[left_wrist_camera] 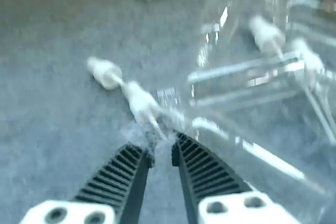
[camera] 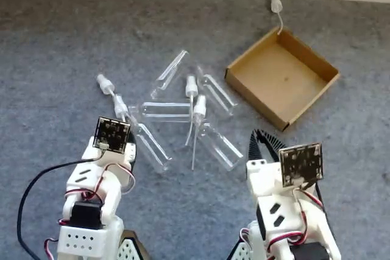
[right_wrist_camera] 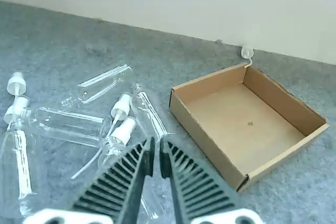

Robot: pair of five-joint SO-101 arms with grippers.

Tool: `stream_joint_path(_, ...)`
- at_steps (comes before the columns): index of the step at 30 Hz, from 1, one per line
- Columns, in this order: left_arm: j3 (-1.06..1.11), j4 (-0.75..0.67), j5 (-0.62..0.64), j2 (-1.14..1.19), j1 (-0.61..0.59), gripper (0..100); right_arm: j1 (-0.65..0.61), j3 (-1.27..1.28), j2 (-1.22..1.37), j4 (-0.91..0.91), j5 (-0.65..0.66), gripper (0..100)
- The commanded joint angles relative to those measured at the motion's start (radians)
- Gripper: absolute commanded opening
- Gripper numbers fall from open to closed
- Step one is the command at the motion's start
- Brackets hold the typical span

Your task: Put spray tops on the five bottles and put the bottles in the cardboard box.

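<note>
Several clear bottles lie on the grey carpet, among them one [camera: 169, 74] at the far side, one [camera: 166, 111] in the middle and one [camera: 219, 145] nearest the right arm. Loose white spray tops [camera: 105, 83] [camera: 120, 106] [camera: 191, 86] lie among them. The cardboard box [camera: 281, 77] stands open at the right. My left gripper [left_wrist_camera: 164, 142] is shut, its tips at the tube end of a spray top [left_wrist_camera: 140, 102]; whether it pinches the tube I cannot tell. My right gripper [right_wrist_camera: 156, 149] is shut with nothing in it, short of the bottles [right_wrist_camera: 149, 111].
One more spray top [camera: 277, 4] lies by the wall behind the box. Another bottle [camera: 151, 144] lies right beside the left arm. Bare carpet spreads to the far left and in front of the box [right_wrist_camera: 236, 119].
</note>
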Motion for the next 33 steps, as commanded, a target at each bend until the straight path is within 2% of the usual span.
stream_joint_path(1,0.021,0.155,-0.012,0.004,-0.016,1,0.013,0.05,-0.007,-0.054,0.023,1.0)
stream_joint_path(6,0.021,0.284,-0.011,0.004,-0.048,1,0.013,0.223,-0.004,-0.136,0.046,1.0)
stream_joint_path(12,0.021,0.365,-0.009,0.004,-0.245,1,0.013,0.507,-0.004,-0.237,0.038,1.0)
stream_joint_path(15,0.021,0.404,-0.009,0.005,-0.302,1,0.013,0.602,-0.004,-0.237,0.023,1.0)
stream_joint_path(21,0.021,0.489,-0.009,0.005,-0.305,1,0.013,0.667,0.001,-0.234,-0.149,1.0)
stream_joint_path(28,0.021,0.489,-0.009,0.005,-0.306,1,0.013,0.67,-0.004,-0.018,-0.158,1.0)
stream_joint_path(33,0.021,0.488,-0.012,0.005,-0.302,1,0.01,0.67,-0.004,0.012,-0.163,1.0)
